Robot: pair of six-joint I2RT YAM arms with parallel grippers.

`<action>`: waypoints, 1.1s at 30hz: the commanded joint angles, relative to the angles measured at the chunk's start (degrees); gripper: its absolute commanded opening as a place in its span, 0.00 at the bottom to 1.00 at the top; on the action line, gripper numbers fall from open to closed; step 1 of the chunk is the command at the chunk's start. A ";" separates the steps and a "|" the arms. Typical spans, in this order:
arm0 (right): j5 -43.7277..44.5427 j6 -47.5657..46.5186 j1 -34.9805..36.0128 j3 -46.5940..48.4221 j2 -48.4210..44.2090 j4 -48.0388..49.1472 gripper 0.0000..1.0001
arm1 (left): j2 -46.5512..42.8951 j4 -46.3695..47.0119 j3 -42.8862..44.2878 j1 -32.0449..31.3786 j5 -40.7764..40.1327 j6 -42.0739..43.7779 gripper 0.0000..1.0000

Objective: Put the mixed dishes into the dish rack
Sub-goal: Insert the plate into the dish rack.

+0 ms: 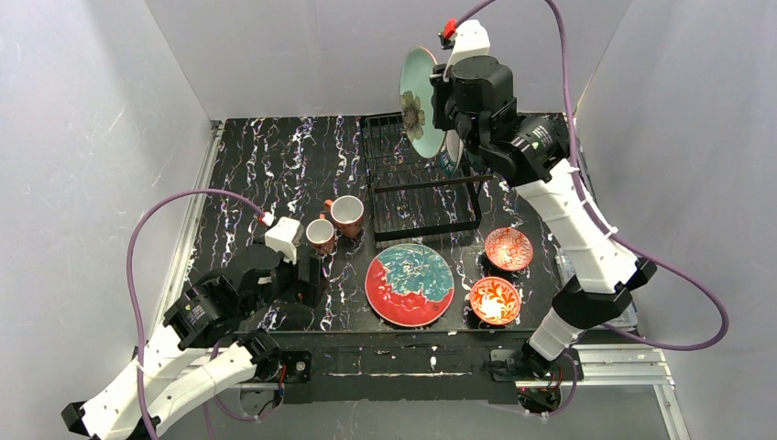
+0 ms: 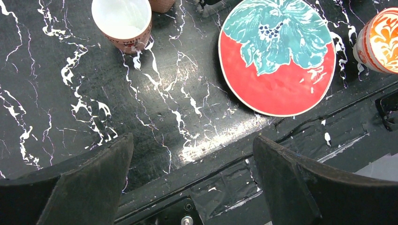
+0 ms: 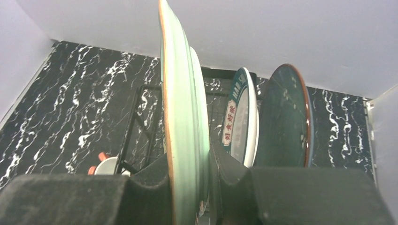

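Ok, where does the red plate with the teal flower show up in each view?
Top external: red plate lies flat, centre, near the front edge.
Left wrist: upper right of the picture, its top cut off by the frame.
Right wrist: not in it.
Shared landmark: orange-patterned bowl, just right of the plate in both views.
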 commanded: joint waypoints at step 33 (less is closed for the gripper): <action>15.10 -5.53 0.36 -4.82 6.23 17.73 0.01 | 0.86 0.55 -0.70 0.00 0.01 0.69 0.98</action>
